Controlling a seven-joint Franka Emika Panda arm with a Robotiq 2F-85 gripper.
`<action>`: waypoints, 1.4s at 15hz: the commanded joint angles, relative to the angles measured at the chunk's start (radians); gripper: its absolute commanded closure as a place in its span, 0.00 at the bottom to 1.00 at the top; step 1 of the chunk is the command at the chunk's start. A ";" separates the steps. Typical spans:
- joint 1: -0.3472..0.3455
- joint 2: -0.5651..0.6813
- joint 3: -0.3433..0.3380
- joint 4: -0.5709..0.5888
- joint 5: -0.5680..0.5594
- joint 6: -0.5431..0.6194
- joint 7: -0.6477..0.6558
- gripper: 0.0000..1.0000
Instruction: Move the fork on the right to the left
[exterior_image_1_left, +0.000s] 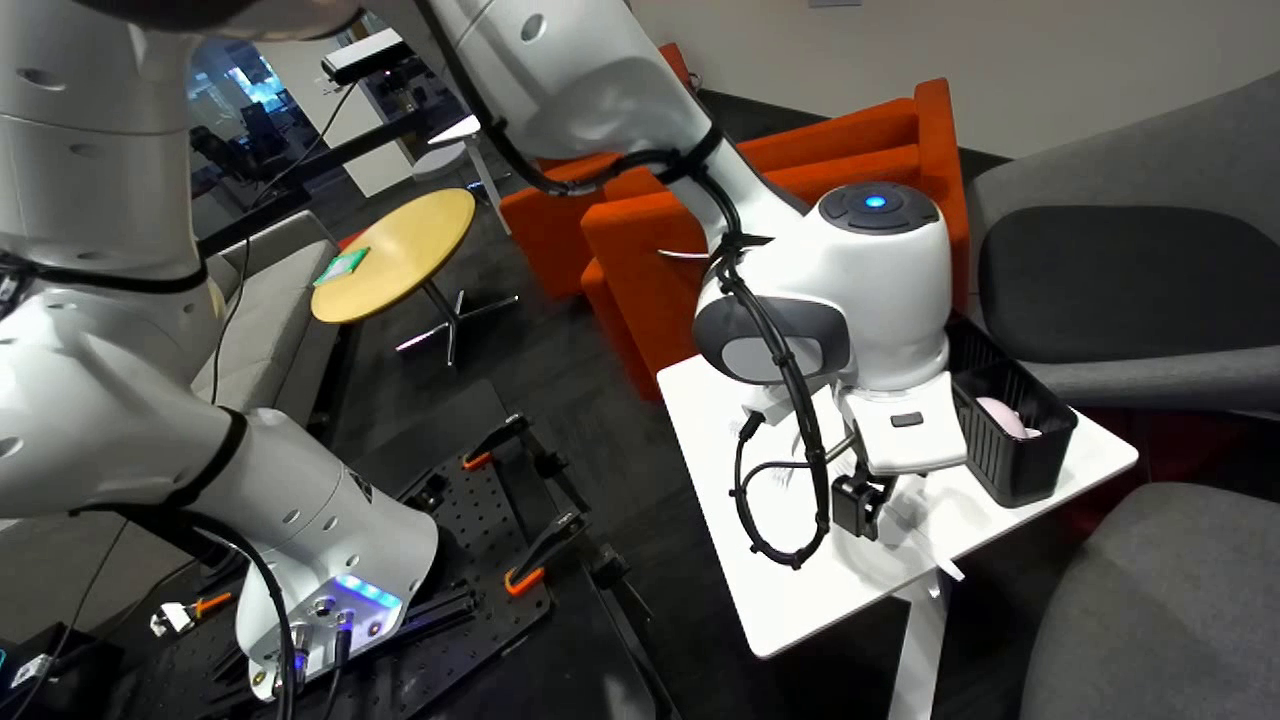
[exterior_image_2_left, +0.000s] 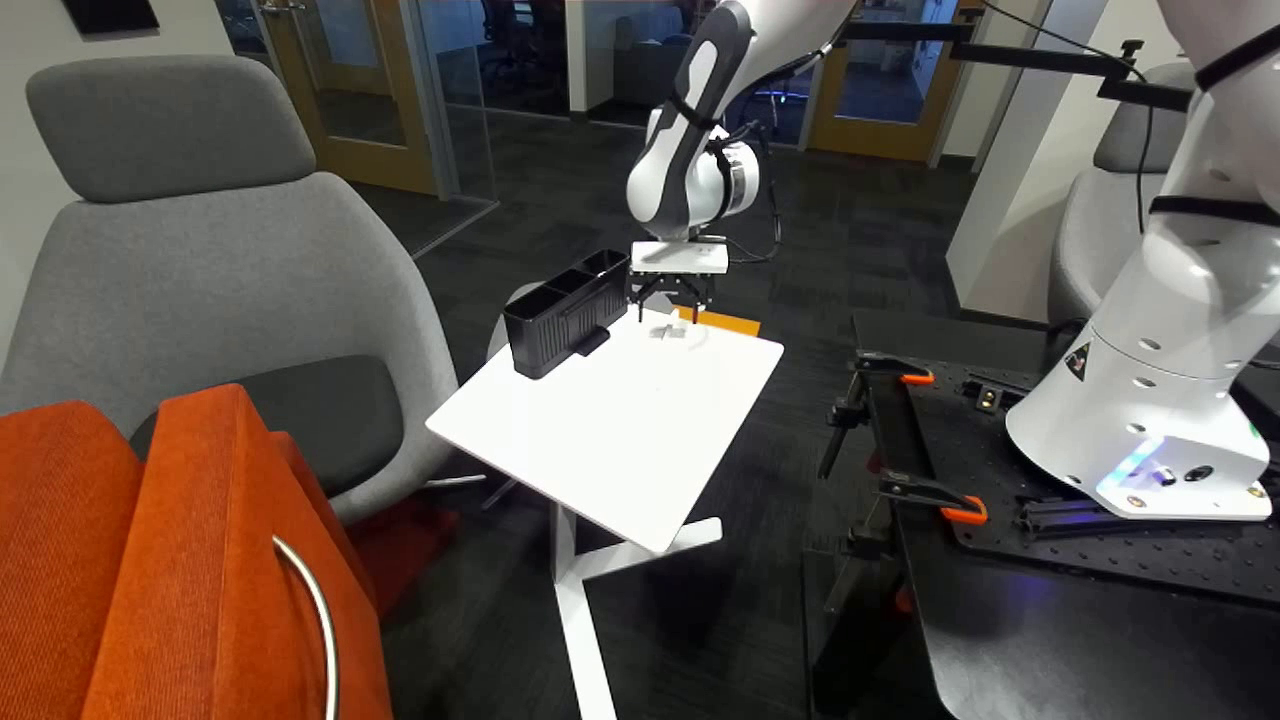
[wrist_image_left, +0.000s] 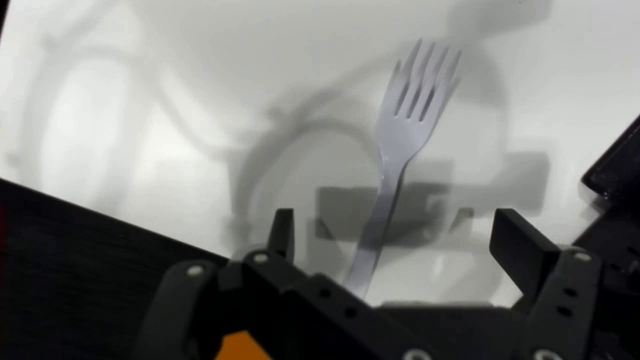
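In the wrist view, a pale, four-tined plastic fork lies on a smooth white tabletop, a little right of the middle of the frame. Its long axis slants steeply from the bottom centre towards the upper right: the tines point up and slightly right, and the handle runs down and a little left until the black two-fingered gripper hides its end. The gripper enters from the bottom of the frame with its fingers spread wide, one on each side of the handle, the fork clear of both, so it has hold of nothing. In an exterior view, the white, multi-jointed robot arm reaches from the upper left down to the right and bends at the wrist, so that the gripper hangs over the right part of the tabletop, a looped black cable beside it. Under the gripper the fork shows only as a narrow pale strip, jutting down and right past the tabletop's edge. A black plastic caddy with compartments stands further right. In an exterior view, a grey upholstered chair fills the left; the forearm descends at upper centre, and the gripper points straight down over the tabletop's upper end, fingers apart, near the caddy. There the fork is too small to make out.
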 joint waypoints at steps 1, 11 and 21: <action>0.022 0.052 -0.008 0.041 0.013 0.028 0.013 0.00; 0.026 0.088 -0.009 0.087 0.018 0.026 0.014 0.66; 0.063 -0.158 -0.007 -0.100 0.015 -0.047 -0.004 0.97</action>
